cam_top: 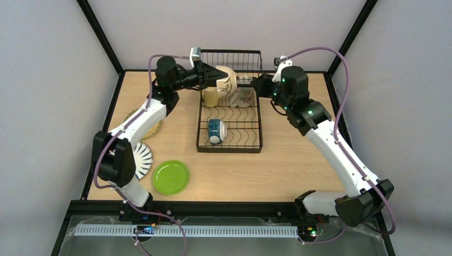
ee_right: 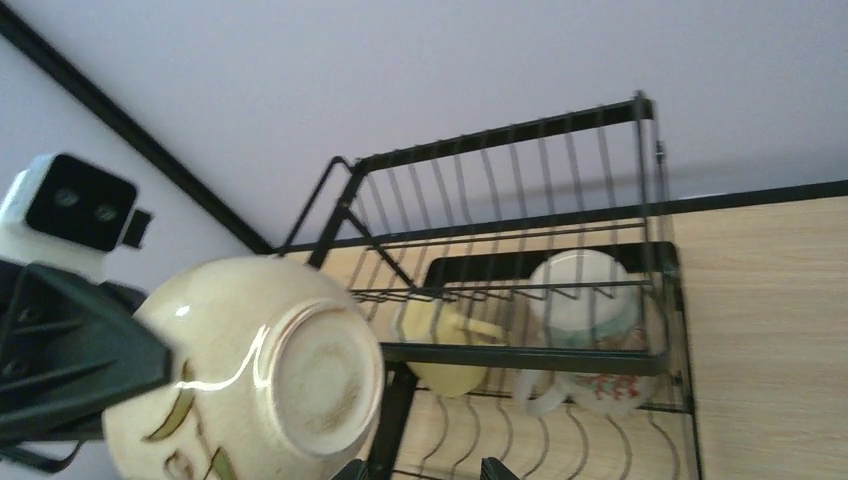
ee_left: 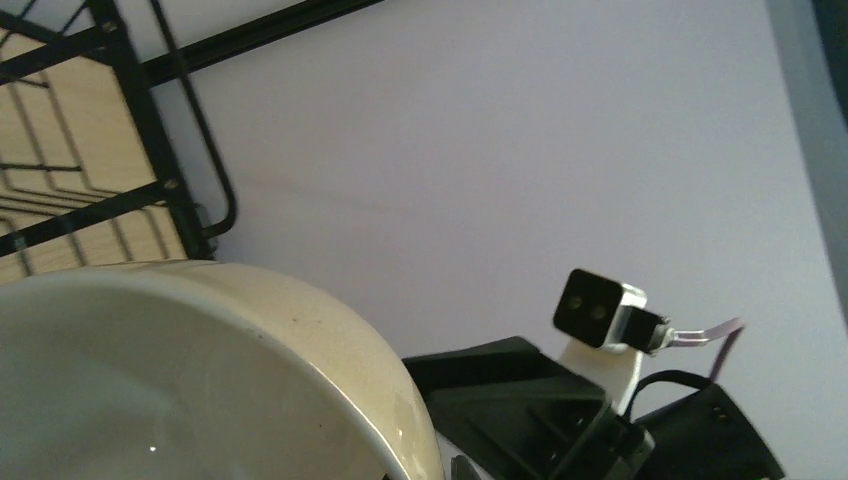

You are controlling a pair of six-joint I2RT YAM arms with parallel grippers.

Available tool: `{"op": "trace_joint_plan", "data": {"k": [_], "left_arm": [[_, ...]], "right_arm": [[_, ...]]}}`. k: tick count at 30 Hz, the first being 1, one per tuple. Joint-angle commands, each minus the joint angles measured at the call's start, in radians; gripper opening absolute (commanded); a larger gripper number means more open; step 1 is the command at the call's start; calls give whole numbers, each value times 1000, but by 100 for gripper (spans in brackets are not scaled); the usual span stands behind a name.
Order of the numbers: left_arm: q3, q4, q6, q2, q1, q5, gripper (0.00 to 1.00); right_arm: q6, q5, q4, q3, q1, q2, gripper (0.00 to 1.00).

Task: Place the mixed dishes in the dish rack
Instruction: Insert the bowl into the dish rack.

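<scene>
Plates lie on the left of the counter (cam_top: 277, 170). A tan woven-look plate (cam_top: 151, 129) sits farthest back, mostly covered by the left arm. A black-striped white plate (cam_top: 144, 159) is nearer, partly hidden behind that arm's elbow. A lime green plate (cam_top: 171, 177) lies flat and fully in view just right of the striped one, close to the counter's near edge. All three are outside the rack.

Further right, the left pincer (cam_top: 219, 74) reaches across the far left corner of the dish rack (cam_top: 229, 150), pressed together on the rim of a cream bowl (cam_top: 229, 81). The bowl is tipped on edge above the rack's far end. Its foot ring and green leaf markings face the right wrist camera, and its pale inside faces the left wrist camera.

Below the bowl, a pale yellow mug (cam_top: 210, 97) stands in the far left part of the rack. A white mug with a floral print (cam_top: 244, 97) stands beside it on the right, just in front of the taller upright basket section (cam_top: 232, 58). A blue mug (cam_top: 216, 131) rests on its side in the slotted base, toward the near left corner.

At the right, the right pincer (ee_right: 423, 469) hovers beside the rack's far right corner, pointing at the held bowl. Its fingertips (ee_right: 495, 468) are spread apart, and nothing is between them.
</scene>
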Motion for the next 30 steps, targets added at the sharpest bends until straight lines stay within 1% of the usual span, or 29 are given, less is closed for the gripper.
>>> {"op": "trace_joint_plan", "data": {"k": [1, 7, 13, 17, 23, 26, 30], "left_arm": [[-23, -101, 122, -62, -26, 8, 2], [-109, -86, 134, -81, -112, -51, 2], [-198, 7, 104, -85, -229, -145, 2], [-305, 141, 51, -101, -276, -230, 2], [-484, 364, -30, -92, -319, -357, 2], [-524, 452, -62, -57, -336, -401, 2], [-523, 542, -90, 6, -362, -437, 2]], "right_arm": [[-17, 135, -76, -36, -10, -8, 62], [29, 153, -37, -102, -64, -5, 62], [94, 81, 23, -175, -162, -13, 62], [129, 18, 61, -215, -218, -24, 62], [161, -52, 118, -267, -238, -27, 62], [171, -65, 132, -282, -238, -17, 62], [179, -81, 157, -298, -240, -7, 62]]}}
